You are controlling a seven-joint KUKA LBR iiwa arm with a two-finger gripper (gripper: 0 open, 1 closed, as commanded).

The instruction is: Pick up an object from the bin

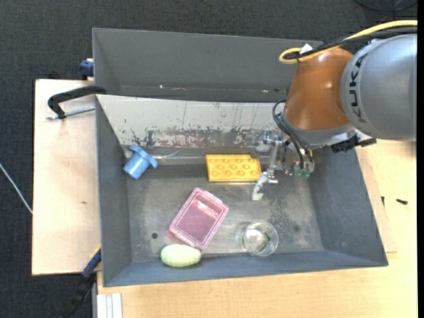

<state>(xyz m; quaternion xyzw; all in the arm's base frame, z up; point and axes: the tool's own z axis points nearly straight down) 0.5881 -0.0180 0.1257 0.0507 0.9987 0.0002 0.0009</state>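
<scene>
The thing nearest the pincer (266, 177) is a yellow building plate (232, 167): a flat, oblong toy brick of bright yellow plastic, its top covered in rows of round studs. It lies flat on the floor of the grey bin (338, 201), towards the far side, close to the foot of the far wall and about midway between left and right, with its long side running left to right.

The pincer hangs below the orange cover (318, 91) of the arm (387, 88), which reaches in from the right. It stands low in the bin just beside the plate's right end, a little to the near side of it. Whether it touches the plate cannot be told, nor whether it is released or clenched.

The other things lie apart from it:
- A blue plastic fitting (138, 162) lies at the far left, well left of the plate.
- A pink tray (198, 217) lies on the near side of the plate.
- A pale green oval lump (181, 256) rests by the near wall.
- A clear glass cup (260, 238) stands on the near side of the pincer.
</scene>
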